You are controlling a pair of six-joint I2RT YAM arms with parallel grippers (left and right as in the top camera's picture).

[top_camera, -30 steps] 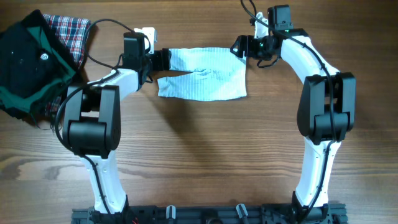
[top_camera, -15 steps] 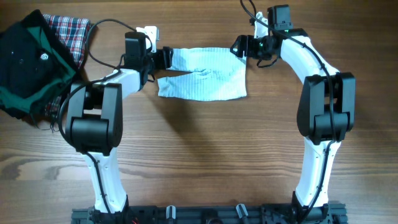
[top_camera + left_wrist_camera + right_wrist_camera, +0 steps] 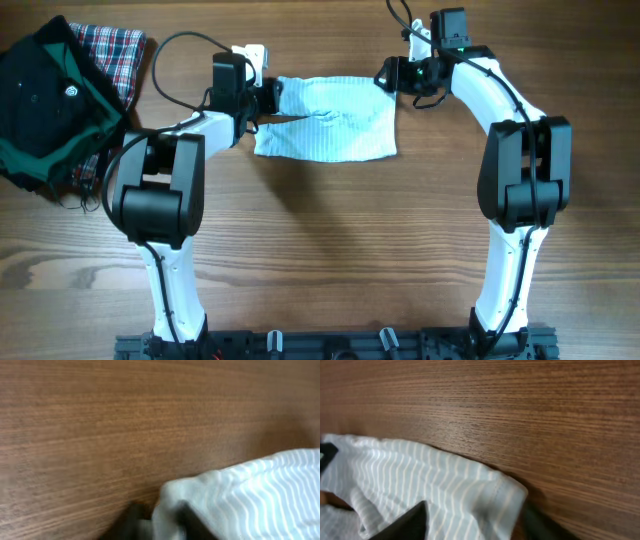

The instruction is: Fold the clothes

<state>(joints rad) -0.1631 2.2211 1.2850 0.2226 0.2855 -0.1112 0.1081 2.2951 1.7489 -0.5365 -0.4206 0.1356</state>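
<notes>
While left claw (image 3: 160,521) pinches the clothes (image 3: 260,490), right claw (image 3: 475,522) straddles them half-open.

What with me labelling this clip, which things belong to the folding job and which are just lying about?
In the job:
- pale striped garment
- left gripper, pinching one corner of it
- right gripper, jaws apart around the other corner

Lying about:
- black-and-green garment
- red plaid cloth

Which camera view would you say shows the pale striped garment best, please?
The overhead view: it shows nearly the whole garment spread on the table. Each wrist view shows only one striped corner, close up.
</notes>
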